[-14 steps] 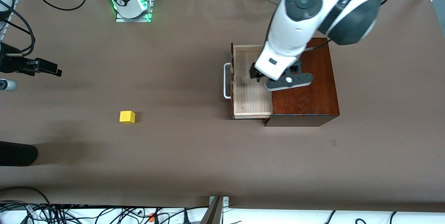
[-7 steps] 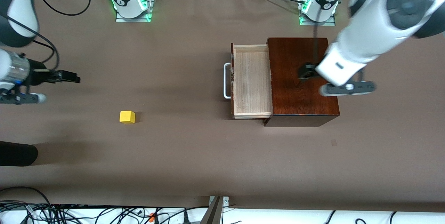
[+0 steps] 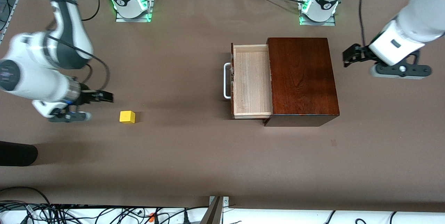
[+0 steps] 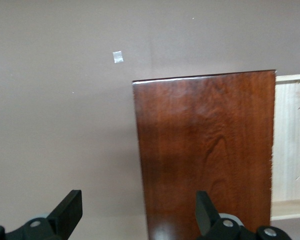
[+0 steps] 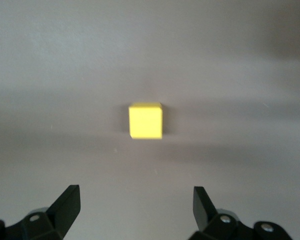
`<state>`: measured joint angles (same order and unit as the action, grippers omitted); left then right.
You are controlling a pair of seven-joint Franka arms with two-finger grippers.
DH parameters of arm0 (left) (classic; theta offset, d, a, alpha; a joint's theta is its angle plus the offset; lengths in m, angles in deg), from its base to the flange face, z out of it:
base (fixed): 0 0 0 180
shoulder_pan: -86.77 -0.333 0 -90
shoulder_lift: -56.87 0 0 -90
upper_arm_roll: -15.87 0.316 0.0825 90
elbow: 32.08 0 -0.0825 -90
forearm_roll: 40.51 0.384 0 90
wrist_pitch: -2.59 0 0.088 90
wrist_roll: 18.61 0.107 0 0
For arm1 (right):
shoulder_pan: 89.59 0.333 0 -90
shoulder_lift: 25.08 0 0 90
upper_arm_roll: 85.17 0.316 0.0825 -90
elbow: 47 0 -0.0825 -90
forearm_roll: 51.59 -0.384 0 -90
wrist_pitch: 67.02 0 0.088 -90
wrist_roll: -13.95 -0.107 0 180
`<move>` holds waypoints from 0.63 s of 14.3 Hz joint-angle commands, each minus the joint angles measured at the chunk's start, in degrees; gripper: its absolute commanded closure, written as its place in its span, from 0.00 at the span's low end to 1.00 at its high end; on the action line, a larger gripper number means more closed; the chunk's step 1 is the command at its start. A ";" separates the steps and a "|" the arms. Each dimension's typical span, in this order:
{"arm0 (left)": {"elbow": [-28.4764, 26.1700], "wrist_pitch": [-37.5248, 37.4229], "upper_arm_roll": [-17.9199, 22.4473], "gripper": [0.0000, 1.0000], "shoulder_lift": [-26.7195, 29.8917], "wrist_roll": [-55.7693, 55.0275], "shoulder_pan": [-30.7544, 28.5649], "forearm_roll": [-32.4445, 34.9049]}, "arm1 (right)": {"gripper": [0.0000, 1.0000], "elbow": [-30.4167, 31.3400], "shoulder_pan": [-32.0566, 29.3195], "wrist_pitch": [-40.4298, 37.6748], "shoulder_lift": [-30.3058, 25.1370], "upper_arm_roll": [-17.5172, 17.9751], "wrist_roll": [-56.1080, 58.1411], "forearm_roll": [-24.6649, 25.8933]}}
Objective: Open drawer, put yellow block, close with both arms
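Risks first: the right gripper (image 3: 104, 96) is hanging over bare table just beside the yellow block (image 3: 127, 117), toward the right arm's end, fingers spread wide and holding nothing. If it is coming down off-centre, one finger is likely landing on top of the block or nudging it across the cloth instead of straddling it. The right wrist view is showing the block sitting between the two finger lines, so alignment is looking fair, but the cube is small and light-looking, probably sliding easily. Second risk: the carry to the drawer (image 3: 252, 79) is long; a weak pinch is risking a drop short of the tray.

Largest to smallest: the brown table (image 3: 194, 154) is carrying a dark wooden box (image 3: 302, 78) toward the left arm's end. The drawer is standing pulled out, its pale tray showing nothing inside, the white handle (image 3: 226, 80) facing the right arm's end. The left gripper (image 3: 351, 55) is moving away over the table beside the box, fingers apart, empty. The block is sitting flat, well apart from the drawer and nearer the front camera than the handle.
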<state>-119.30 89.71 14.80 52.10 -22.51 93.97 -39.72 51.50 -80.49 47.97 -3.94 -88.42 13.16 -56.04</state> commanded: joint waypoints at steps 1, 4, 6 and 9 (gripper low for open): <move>-1.47 -0.45 3.78 0.00 1.78 8.35 0.71 -1.32 | 0.00 10.97 1.62 14.59 -0.93 -0.36 -0.18 0.31; -0.68 -1.25 3.62 0.00 1.87 8.55 0.18 -1.32 | 0.00 16.01 1.71 26.40 0.83 -0.36 -0.09 0.32; -0.23 -1.95 3.44 0.00 1.78 8.55 0.18 -1.32 | 0.00 17.42 1.71 32.02 2.84 -0.44 -0.09 0.40; -0.14 -1.95 3.26 0.00 1.78 8.55 0.18 -1.32 | 0.00 19.79 2.85 44.58 7.49 -0.44 -0.09 0.32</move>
<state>-119.44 88.80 17.93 52.89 -15.13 93.99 -39.72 69.69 -78.75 85.24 0.74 -88.63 12.84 -55.92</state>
